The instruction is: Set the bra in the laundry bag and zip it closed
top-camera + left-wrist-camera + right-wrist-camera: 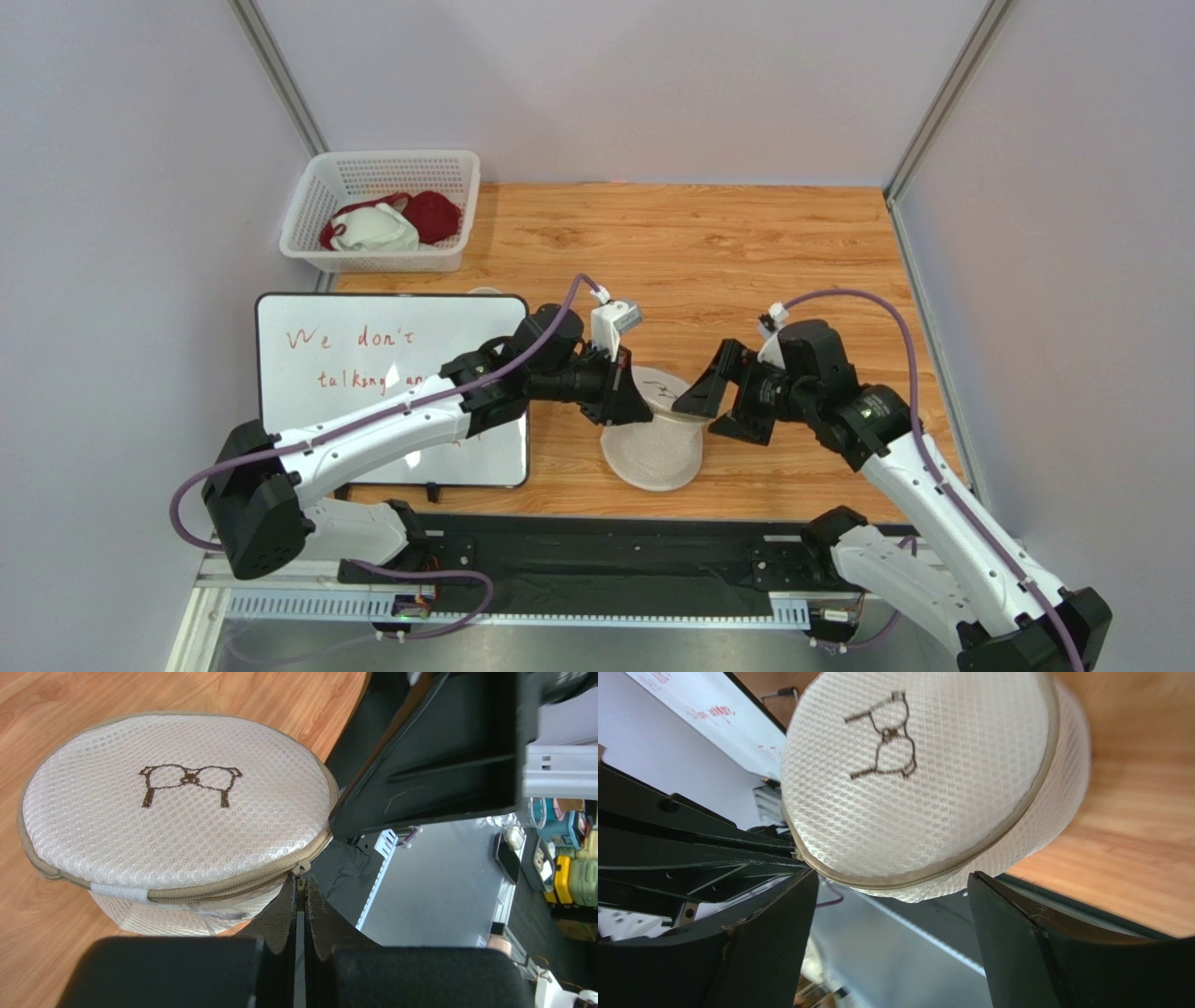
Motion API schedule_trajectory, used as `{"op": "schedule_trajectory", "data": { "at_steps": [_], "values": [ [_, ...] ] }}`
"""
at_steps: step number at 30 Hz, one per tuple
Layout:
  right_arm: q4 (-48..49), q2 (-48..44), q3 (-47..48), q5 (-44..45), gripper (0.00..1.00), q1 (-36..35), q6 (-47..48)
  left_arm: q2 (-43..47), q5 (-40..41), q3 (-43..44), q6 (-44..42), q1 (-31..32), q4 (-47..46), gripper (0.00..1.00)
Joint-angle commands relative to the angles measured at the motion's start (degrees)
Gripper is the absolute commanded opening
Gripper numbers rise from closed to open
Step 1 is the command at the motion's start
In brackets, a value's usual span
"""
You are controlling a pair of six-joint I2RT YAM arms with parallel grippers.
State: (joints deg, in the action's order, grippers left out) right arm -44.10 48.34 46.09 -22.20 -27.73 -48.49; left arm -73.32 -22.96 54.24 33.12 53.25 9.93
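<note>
Held up above the desk (786,252), the laundry bag (657,451) looks nearly zipped. The left claw (300,896) is pressed together at its zipper (210,894) and the right claw (892,885) is spread apart, so a tug may drag it.

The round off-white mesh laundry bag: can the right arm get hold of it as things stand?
Probably yes: the right gripper is open, a finger either side of the rim of the laundry bag, nothing in between.
</note>
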Motion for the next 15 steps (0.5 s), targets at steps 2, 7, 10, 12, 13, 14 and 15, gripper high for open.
{"op": "schedule_trajectory", "data": {
  "at_steps": [2, 7, 10, 12, 13, 14, 15],
  "values": [
    [18.8, -6.2, -9.9, -4.4, 0.76, -1.8, -20.8, -1.2, -2.2, 2.5, -0.1, -0.1, -2.1, 0.0],
    [17.6, -9.0, -10.5, 0.9, 0.7, -2.2, -25.5, -0.7, -2.4, 1.9, 0.1, 0.0, -2.2, 0.0],
    [18.2, -8.2, -11.5, 1.4, 0.68, -2.2, -27.6, -0.7, -3.5, 1.7, 0.6, 0.0, -3.3, 0.0],
    [19.7, -7.1, -12.2, 0.9, 0.66, -2.2, -28.4, -0.8, -4.0, 1.7, 0.7, 0.4, -4.1, 0.0],
    [20.7, -6.7, -12.3, 0.9, 0.66, -2.2, -28.6, -0.9, -4.5, 1.8, 0.5, 0.5, -4.2, 0.0],
    [20.9, -6.2, -12.2, 1.1, 0.66, -2.2, -28.6, -0.9, -4.6, 2.0, 0.2, 1.0, -4.1, 0.0],
    [21.2, -5.5, -12.2, 1.5, 0.6, -2.2, -28.4, -0.9, -4.7, 2.1, -0.1, 1.1, -4.0, 0.0]
  ]
}}
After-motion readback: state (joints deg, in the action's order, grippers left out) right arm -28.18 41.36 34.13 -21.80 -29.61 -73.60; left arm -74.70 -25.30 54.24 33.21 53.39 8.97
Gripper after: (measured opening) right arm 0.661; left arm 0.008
